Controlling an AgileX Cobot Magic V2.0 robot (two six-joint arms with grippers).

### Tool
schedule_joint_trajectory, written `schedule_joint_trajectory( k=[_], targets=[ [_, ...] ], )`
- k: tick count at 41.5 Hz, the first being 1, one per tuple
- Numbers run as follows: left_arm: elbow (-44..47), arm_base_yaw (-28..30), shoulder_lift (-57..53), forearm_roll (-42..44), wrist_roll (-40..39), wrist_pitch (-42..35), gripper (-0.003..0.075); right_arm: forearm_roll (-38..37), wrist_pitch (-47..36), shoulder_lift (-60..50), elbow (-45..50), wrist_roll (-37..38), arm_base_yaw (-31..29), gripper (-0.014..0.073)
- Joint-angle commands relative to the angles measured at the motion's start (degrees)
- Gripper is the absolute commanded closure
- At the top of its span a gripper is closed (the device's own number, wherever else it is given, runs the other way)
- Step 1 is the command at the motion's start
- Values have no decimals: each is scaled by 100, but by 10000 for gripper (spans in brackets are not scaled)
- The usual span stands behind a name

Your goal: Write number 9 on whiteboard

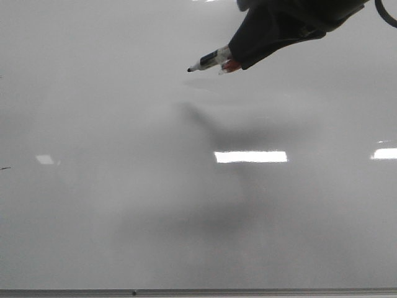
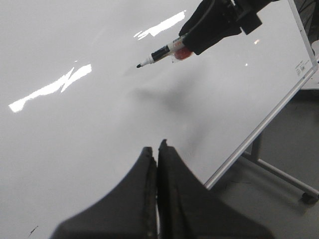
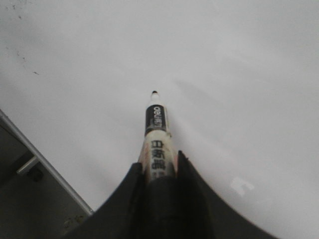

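The whiteboard (image 1: 124, 186) fills the front view, glossy pale grey, with a metal bottom rim. No number 9 shows on it in any view. My right gripper (image 1: 239, 59) is at the top right, shut on a black-tipped marker (image 1: 208, 62) whose tip points left, a little off the board over its own shadow. The marker also shows in the right wrist view (image 3: 155, 129), between the fingers of my right gripper (image 3: 158, 162), and in the left wrist view (image 2: 159, 54). My left gripper (image 2: 156, 149) is shut and empty, higher up in front of the board (image 2: 75, 124).
Bright rectangular light reflections (image 1: 250, 156) lie on the board. The board's metal rim (image 2: 259, 129) and its stand leg with a caster (image 2: 279, 174) show over grey floor. A small dark mark (image 1: 5, 167) sits at the board's left edge.
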Motion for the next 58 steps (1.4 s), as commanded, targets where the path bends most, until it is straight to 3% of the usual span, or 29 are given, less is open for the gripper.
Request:
schedule_joint_trajectory(
  k=[1, 20, 37, 47, 58],
  targets=[
    [-154, 2, 33, -215, -53, -384, 739, 158, -474, 3, -371, -12, -40, 661],
    [-154, 2, 33, -215, -53, -384, 739, 159, 50, 1539, -1943, -12, 256, 660],
    [-154, 2, 33, -215, -53, -384, 739, 152, 351, 1194, -1414, 80, -381, 652],
    [-154, 2, 33, -215, -53, -384, 739, 144, -89, 818, -1426, 74, -396, 652],
    [-130, 2, 33, -215, -53, -384, 739, 116, 73, 848, -1426, 74, -396, 652]
  ],
)
